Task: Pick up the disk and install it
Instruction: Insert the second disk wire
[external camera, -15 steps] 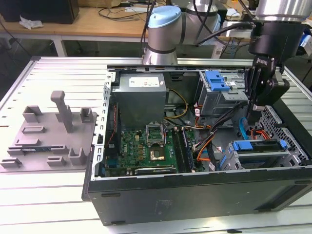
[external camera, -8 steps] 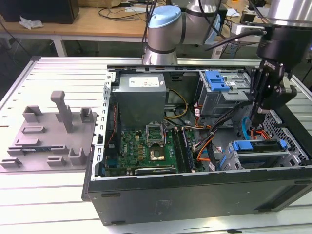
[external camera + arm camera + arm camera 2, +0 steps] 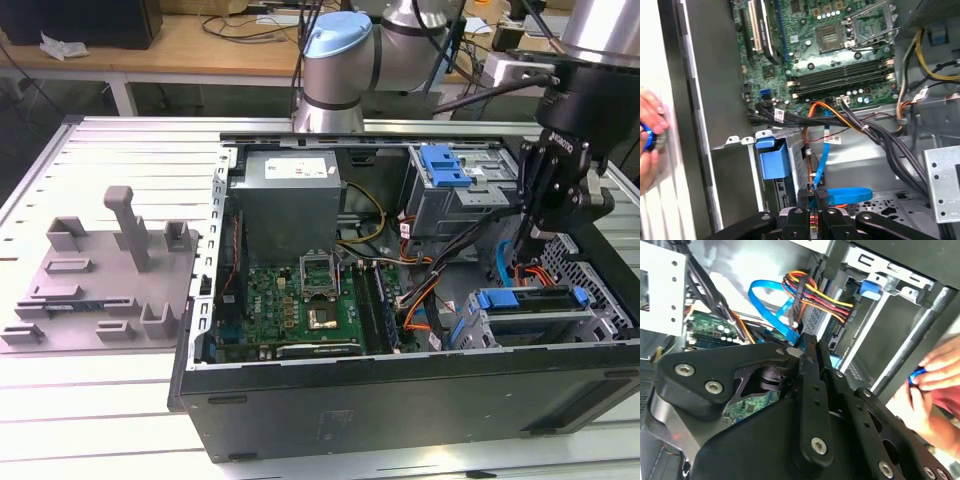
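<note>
The disk (image 3: pixel 530 318), a silver drive with a blue bracket on its edge, lies in the drive cage at the exterior view's right end of the open computer case (image 3: pixel 400 400). In the first wrist view its blue bracket (image 3: pixel 774 159) shows against the cage wall. My gripper (image 3: pixel 528 243) hangs inside the case just above and behind the cage, over a blue cable (image 3: pixel 820 160). Its fingers (image 3: pixel 821 196) stand close together, as the gripper (image 3: pixel 812 347) in the second wrist view also shows, most likely with something thin between them.
A person's hand (image 3: pixel 650 135) holds a small blue thing outside the case wall; the hand (image 3: pixel 935 370) also shows in the second wrist view. The grey power supply (image 3: pixel 290 195), motherboard (image 3: pixel 300 300), cable bundles (image 3: pixel 430 290) and a blue latch (image 3: pixel 445 165) crowd the case. A grey fixture (image 3: pixel 110 270) sits on the table.
</note>
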Controlling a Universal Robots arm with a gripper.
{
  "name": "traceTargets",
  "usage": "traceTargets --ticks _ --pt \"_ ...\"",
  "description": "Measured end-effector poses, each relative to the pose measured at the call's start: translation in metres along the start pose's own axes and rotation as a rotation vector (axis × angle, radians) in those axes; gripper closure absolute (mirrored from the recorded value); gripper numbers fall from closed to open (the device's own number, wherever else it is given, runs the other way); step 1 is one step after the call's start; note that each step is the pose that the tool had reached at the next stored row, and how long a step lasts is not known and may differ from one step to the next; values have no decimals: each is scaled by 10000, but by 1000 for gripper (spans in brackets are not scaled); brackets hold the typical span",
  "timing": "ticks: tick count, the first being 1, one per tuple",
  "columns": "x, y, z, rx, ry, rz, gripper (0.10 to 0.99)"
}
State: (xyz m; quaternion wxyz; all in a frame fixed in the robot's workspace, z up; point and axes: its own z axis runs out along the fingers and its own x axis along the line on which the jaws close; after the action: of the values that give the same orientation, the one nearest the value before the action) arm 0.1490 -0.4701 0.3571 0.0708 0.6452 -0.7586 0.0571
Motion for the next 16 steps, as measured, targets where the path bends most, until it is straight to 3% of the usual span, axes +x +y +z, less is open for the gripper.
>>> traceTargets --ticks 1,3,5,7,8,9,11,12,13,14,16 --pt "21 -5 4 -40 -203 -9 925" --pt "62 -15 11 -95 -445 -20 925" --pt "107 -26 20 -127 -572 -26 925" --pt "159 -43 29 -155 -611 -33 925" --pt "233 -65 42 -247 -826 -48 925" --pt "274 -79 50 -326 -979 -62 925" --pt "278 -82 50 -314 -979 -255 925" --pt "292 -85 58 -266 -965 -814 925" --pt "352 -115 77 -295 -1013 -875 925" --pt "351 -163 80 -392 -996 -1026 925" --pt "400 -184 108 -424 -1035 -1219 925"
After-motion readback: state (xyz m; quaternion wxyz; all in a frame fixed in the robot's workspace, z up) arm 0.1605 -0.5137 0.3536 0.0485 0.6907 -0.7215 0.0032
